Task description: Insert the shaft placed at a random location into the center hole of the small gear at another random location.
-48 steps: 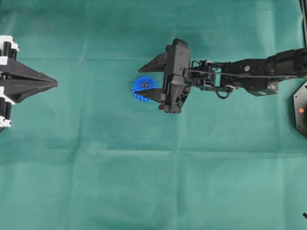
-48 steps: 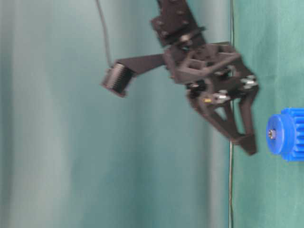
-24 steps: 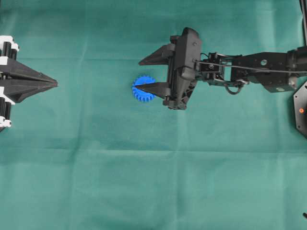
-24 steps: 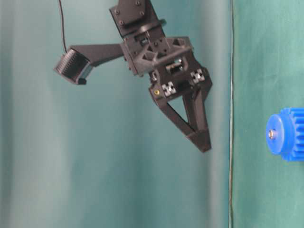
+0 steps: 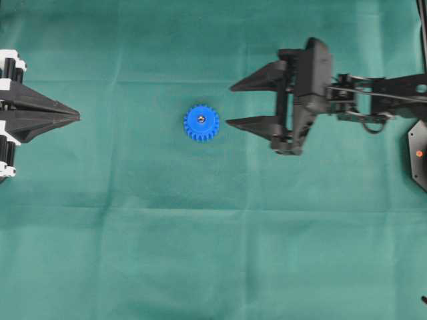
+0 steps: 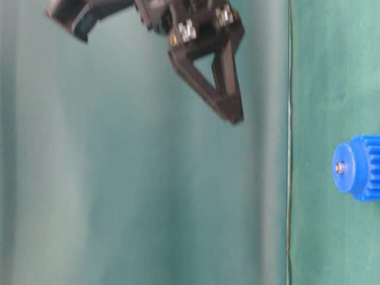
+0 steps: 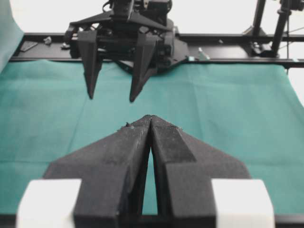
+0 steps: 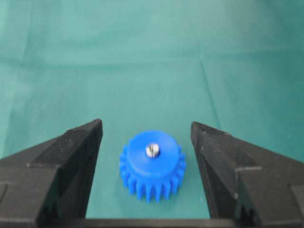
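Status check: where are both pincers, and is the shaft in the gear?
Right pincer open, empty, clear of the small gear. Left pincer shut, parked. Shaft seated in the center hole. Nothing in the way.

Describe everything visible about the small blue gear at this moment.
The small gear is a bright blue toothed wheel that looks like plastic, with a raised round hub. It lies flat on the green cloth, hub facing up, near the middle of the overhead view. The silvery shaft sits in its center hole, its end showing at the hub's top. Nothing else touches the gear: the right gripper hangs open to one side of it, clear of the teeth.
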You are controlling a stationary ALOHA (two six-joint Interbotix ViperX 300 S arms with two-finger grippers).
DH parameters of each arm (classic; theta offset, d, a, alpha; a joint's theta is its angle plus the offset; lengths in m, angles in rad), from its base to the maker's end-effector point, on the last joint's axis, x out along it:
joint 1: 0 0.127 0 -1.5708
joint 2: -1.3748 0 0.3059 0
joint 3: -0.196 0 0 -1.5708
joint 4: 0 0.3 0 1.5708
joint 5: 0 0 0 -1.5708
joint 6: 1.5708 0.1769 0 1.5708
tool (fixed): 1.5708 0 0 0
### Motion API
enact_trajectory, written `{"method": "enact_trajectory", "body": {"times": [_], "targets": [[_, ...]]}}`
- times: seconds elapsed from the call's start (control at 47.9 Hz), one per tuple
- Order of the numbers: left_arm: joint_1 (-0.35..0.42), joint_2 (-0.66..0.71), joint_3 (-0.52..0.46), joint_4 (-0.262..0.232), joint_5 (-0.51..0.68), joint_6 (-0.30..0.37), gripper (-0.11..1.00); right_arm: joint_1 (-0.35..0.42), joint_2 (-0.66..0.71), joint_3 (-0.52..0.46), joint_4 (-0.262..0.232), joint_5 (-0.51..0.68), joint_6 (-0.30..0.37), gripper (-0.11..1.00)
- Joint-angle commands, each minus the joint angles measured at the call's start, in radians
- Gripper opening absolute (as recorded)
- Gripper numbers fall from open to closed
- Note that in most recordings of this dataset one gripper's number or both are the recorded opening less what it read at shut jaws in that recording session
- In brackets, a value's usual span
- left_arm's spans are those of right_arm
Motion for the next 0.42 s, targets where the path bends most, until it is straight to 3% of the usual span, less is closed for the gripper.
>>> {"method": "enact_trajectory", "body": {"times": [0.0, 0.397], "targets": [[0.002, 0.006, -0.021, 0.003, -0.002, -0.002, 0.00, 0.002, -0.072, 0.034, 0.003, -0.006, -0.003, 0.74], [0.002, 0.006, -0.021, 0.002, 0.008, -0.002, 0.00, 0.002, -0.310, 0.189, 0.003, 0.026, -0.003, 0.74]]}}
